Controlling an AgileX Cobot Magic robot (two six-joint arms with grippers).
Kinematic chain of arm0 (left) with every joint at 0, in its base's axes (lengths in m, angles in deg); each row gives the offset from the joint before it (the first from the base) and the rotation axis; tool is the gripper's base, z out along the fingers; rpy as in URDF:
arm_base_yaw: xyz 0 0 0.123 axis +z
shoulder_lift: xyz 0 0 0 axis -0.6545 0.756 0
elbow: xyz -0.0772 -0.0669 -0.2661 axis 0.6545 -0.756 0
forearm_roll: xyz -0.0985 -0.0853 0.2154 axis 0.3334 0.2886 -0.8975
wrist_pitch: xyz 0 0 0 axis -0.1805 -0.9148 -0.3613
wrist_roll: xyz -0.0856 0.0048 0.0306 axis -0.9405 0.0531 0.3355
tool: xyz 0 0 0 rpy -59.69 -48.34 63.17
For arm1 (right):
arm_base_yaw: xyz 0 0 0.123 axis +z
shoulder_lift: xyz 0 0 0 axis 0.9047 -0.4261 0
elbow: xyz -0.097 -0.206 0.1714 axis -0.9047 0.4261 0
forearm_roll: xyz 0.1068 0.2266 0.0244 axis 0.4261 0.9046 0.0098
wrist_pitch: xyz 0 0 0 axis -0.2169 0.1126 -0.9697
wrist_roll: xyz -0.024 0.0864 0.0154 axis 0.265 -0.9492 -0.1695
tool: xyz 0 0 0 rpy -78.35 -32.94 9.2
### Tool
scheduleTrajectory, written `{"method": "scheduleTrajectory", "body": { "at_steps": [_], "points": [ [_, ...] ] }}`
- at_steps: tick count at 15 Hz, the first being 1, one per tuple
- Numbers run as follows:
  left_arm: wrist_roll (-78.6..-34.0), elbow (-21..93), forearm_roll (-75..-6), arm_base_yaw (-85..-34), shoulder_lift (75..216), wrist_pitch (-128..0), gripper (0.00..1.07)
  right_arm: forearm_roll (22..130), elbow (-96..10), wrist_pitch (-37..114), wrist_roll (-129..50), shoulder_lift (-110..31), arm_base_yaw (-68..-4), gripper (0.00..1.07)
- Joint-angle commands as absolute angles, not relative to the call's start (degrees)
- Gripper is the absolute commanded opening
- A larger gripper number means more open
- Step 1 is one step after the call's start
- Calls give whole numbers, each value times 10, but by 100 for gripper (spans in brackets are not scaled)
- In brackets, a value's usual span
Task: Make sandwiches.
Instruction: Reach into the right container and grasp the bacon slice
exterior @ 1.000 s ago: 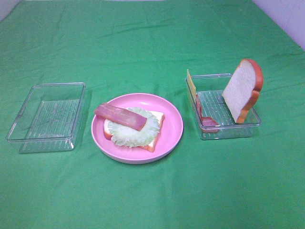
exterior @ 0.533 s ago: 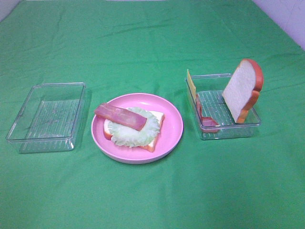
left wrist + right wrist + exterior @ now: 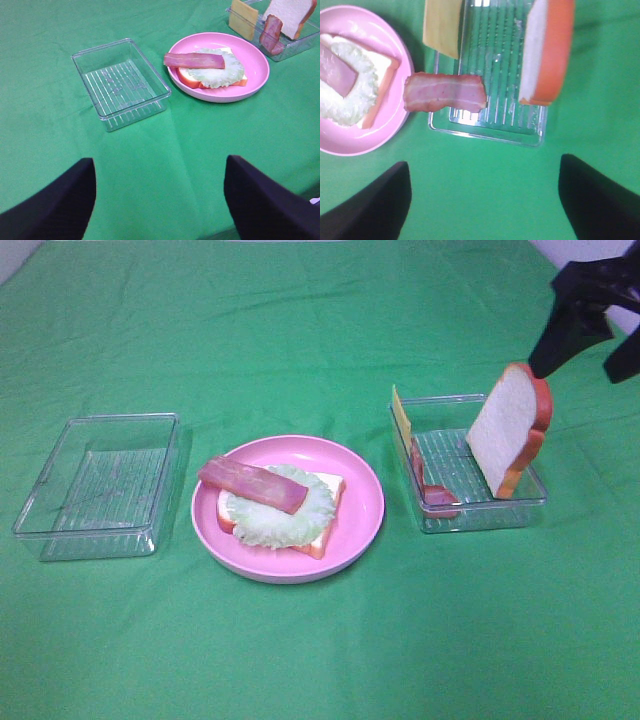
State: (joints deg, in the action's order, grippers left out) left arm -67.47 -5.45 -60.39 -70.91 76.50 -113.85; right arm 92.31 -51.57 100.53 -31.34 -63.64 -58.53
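right gripper (image 3: pixel 485 205) jaws wide, bread slice (image 3: pixel 547 50) and bacon strip (image 3: pixel 445 92) in clear tray (image 3: pixel 485 134) ahead, left gripper (image 3: pixel 160 200) jaws wide, sandwich (image 3: pixel 212 75) on pink plate (image 3: pixel 252 65) far ahead, exterior view catches only right gripper

Wide-spread left claw (image 3: pixel 159 162); bacon (image 3: pixel 194 60) tops lettuce (image 3: pixel 220 75), seemingly over bread (image 3: pixel 200 85), on plate (image 3: pixel 252 57).

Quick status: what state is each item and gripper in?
Left clear plastic tray: empty.
Round pink plate: loaded.
White bread slice on plate: flat, bottom layer.
Pale green lettuce: on that slice.
Pink bacon strip: across the lettuce.
Right clear tray: part filled.
Yellow cheese square: leaning on tray wall.
Second bacon strip: propped in tray.
Second bread slice: standing on edge.
Left gripper: open, empty.
Right gripper: open, empty.
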Motion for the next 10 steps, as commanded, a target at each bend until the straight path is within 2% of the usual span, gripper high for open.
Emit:
{"method": "scheduleTrajectory", "body": {
  "at_steps": [1,4,8,10],
  "points": [
    [-674,-57,-600,-708,760,-1132,69,878,-590,1046,-363,-714,-515,76],
    [-674,-57,-600,-708,760,-1132,69,858,-673,1094,-420,-800,-446,74],
    [-674,-57,-600,-708,760,-1132,69,858,-729,1123,-465,-875,-423,63],
    [-674,-57,-600,-708,760,-1132,69,836,-731,1116,-472,-908,-424,63]
  ]
}}
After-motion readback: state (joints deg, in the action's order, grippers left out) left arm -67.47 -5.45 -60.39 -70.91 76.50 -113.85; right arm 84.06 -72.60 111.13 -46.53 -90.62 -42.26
